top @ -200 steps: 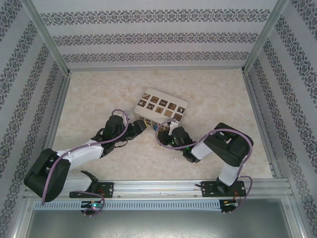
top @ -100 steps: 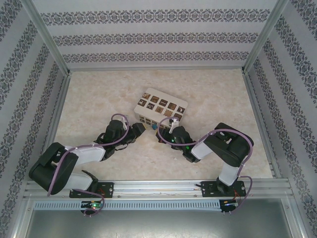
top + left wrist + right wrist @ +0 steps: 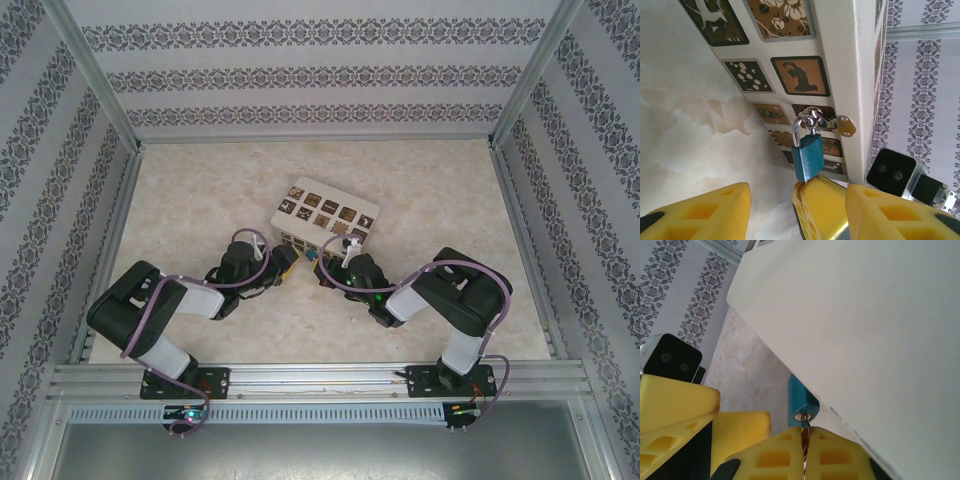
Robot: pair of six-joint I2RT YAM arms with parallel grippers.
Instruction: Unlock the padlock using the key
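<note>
The right fingers (image 3: 777, 460) are pressed shut on the key (image 3: 804, 436). Its blade runs up out of the seam between them to the keyhole in the bottom face of the padlock (image 3: 799, 399); how deep it sits I cannot tell. The left fingers (image 3: 705, 212) stand wide apart, one on each side of the right pair, with their tips just short of the blue body and touching nothing. The padlock hangs by its shackle (image 3: 799, 127) from a small hasp (image 3: 842, 125) on the near side wall of the white box (image 3: 840, 50), up near the top edge. Over the last second the left arm has folded in at the elbow and carried its fingers closer to the lock from the left. The right arm has barely shifted and has kept the key at the keyhole. I judge that the left side is coming in to steady the lock. The body swings freely on the hasp, so a twist of the key would probably turn the whole lock rather than its cylinder until those open fingers close on it. The shackle is seated in the body, so the unlocking is not yet done.
</note>
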